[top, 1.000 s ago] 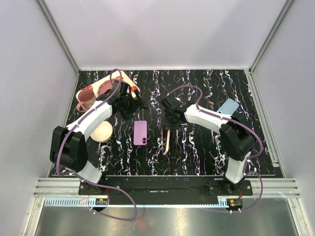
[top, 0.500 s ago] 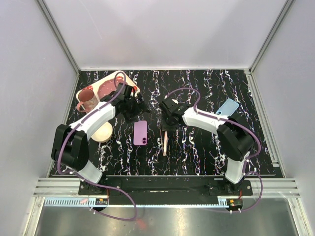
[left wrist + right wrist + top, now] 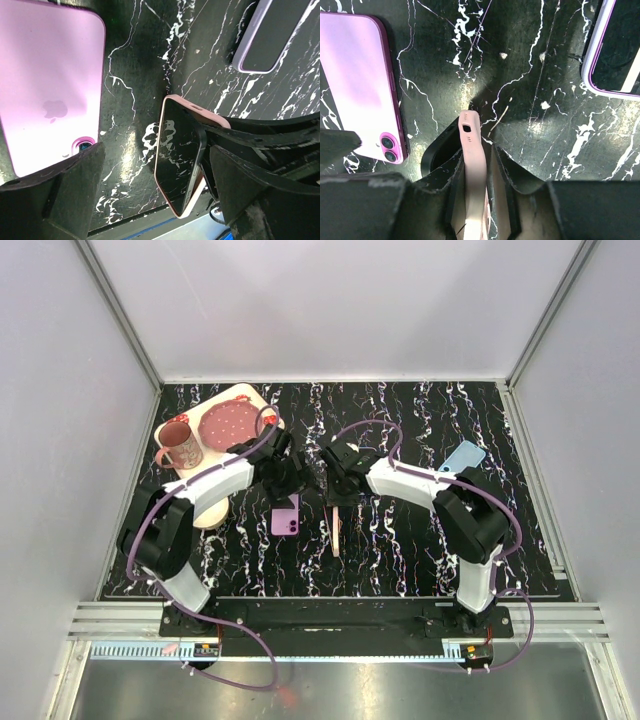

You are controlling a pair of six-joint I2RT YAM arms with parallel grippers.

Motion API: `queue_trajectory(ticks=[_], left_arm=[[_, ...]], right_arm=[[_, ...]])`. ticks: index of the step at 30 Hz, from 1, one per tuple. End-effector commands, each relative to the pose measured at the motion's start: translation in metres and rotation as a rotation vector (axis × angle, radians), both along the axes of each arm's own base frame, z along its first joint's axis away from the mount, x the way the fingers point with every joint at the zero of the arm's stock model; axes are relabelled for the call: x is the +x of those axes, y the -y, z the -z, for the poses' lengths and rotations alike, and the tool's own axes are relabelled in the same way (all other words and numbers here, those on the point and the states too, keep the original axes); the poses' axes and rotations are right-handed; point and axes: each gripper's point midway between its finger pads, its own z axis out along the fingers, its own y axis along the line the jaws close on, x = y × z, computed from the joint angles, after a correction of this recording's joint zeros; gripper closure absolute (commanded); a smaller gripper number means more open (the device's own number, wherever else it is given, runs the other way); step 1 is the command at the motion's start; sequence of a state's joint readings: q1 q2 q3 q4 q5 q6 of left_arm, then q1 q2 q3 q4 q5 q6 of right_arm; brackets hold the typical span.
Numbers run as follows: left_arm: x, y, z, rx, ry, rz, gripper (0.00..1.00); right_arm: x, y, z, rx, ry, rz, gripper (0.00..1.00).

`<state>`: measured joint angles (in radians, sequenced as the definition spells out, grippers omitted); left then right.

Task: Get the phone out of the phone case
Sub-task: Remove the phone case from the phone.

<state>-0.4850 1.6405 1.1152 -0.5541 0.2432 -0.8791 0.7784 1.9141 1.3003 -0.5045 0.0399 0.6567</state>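
**Currently: case clamped on edge, phone not out yet**

Right fingers [image 3: 507, 175] are clamped on the pink case [image 3: 471, 145], one on each broad face, at its far end. From the top view the case reads as a thin strip, so it stands on edge, mid-counter, long axis running toward the arm bases. Whether its lower edge touches the counter [image 3: 400, 540] I can't tell.

Phone [image 3: 175, 145]: its dark glossy face sits inside the pink rim in the left wrist view. One long side looks slightly proud of the shell near the right fingers, but I can't confirm that.

Left fingers [image 3: 65, 195] are wide apart and hold nothing. They hang just left of the case, over the far end of the purple phone [image 3: 287, 518]. In the left wrist view the case shows in the gap between them, with no contact visible.

Purple phone lies flat, back up, camera lenses toward the near edge. It is just beside the case on the left, not touching.

Blue phone [image 3: 463, 457] lies flat on the right, well apart from the case.

Far-left corner: pink plate [image 3: 225, 420], mug [image 3: 180, 445] beside it, bowl [image 3: 205, 512] partly under the left arm.
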Motion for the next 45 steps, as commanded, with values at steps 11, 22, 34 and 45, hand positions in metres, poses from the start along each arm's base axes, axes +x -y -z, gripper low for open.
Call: queue_trajectory(ticks=[11,22,34,45], left_arm=[[0.000,0.035,0.020,-0.090,-0.140,-0.089,0.23],[-0.021,0.022,0.040,0.092,-0.208,-0.090,0.54],[-0.017,0.011,0.054,0.227,-0.171,-0.076,0.61],[-0.016,-0.004,0.058,0.411,-0.138,-0.132,0.71]], right_arm=[[-0.068,0.008,0.083,-0.120,-0.235,-0.080,0.66],[-0.046,0.016,0.071,-0.182,-0.129,-0.049,0.66],[-0.022,0.015,0.058,-0.230,-0.049,-0.015,0.69],[0.002,0.000,0.045,-0.207,0.017,0.009,0.73]])
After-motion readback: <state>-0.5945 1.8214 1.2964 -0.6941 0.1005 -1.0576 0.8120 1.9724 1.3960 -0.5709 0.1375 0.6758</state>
